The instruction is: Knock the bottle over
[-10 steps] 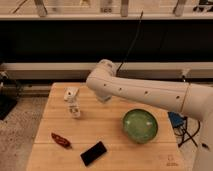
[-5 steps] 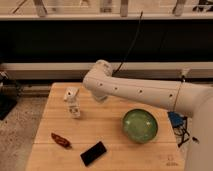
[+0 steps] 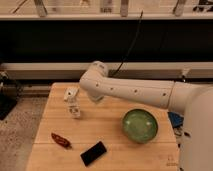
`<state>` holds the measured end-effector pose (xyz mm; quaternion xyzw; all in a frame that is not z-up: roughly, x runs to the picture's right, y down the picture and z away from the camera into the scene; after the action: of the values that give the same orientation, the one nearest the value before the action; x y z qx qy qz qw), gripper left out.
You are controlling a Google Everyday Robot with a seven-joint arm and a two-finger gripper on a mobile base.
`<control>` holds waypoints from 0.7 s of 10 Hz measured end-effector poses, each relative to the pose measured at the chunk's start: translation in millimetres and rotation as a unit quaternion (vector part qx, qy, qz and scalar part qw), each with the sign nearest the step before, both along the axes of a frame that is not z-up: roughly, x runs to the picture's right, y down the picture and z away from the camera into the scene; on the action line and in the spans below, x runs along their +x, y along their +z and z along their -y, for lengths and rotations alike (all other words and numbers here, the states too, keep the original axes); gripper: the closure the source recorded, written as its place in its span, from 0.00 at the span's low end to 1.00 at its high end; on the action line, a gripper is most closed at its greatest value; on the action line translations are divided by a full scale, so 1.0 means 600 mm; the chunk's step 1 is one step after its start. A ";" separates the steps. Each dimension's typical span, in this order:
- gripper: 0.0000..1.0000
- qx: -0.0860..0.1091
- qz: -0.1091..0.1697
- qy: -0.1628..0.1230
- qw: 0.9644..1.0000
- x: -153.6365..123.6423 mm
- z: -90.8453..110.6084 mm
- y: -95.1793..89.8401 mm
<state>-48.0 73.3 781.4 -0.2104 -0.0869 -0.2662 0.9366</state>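
Observation:
The bottle [image 3: 75, 110] is small, whitish and narrow, with darker markings, and stands upright on the left part of the wooden table [image 3: 110, 130]. My white arm [image 3: 135, 90] reaches in from the right across the back of the table. My gripper [image 3: 94, 98] is at the arm's lower left end, mostly hidden under the arm. It sits just right of the bottle and slightly behind it, with a small gap between them.
A flat white squarish object [image 3: 71, 93] lies just behind the bottle. A green bowl [image 3: 140, 125] sits at the right. A red pepper-like item [image 3: 60, 140] and a black phone-like slab [image 3: 94, 153] lie near the front. A dark wall runs behind the table.
The arm's end has shifted a little to the left, closer to the bottle. The bottle and the other objects have not moved.

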 end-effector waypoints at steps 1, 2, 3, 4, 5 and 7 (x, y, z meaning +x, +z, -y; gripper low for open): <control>0.99 0.000 0.008 -0.006 1.000 -0.019 0.000 0.004; 0.99 0.000 0.014 -0.011 1.000 -0.033 -0.001 0.007; 0.99 0.001 0.018 -0.014 1.000 -0.038 0.001 0.010; 0.99 0.002 0.025 -0.021 0.999 -0.049 0.001 0.013; 0.99 0.003 0.030 -0.025 0.999 -0.058 0.002 0.015; 0.99 0.003 0.043 -0.036 0.998 -0.090 0.002 0.020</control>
<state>-102.0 71.9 793.4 -0.1990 -0.1185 -0.3088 0.9225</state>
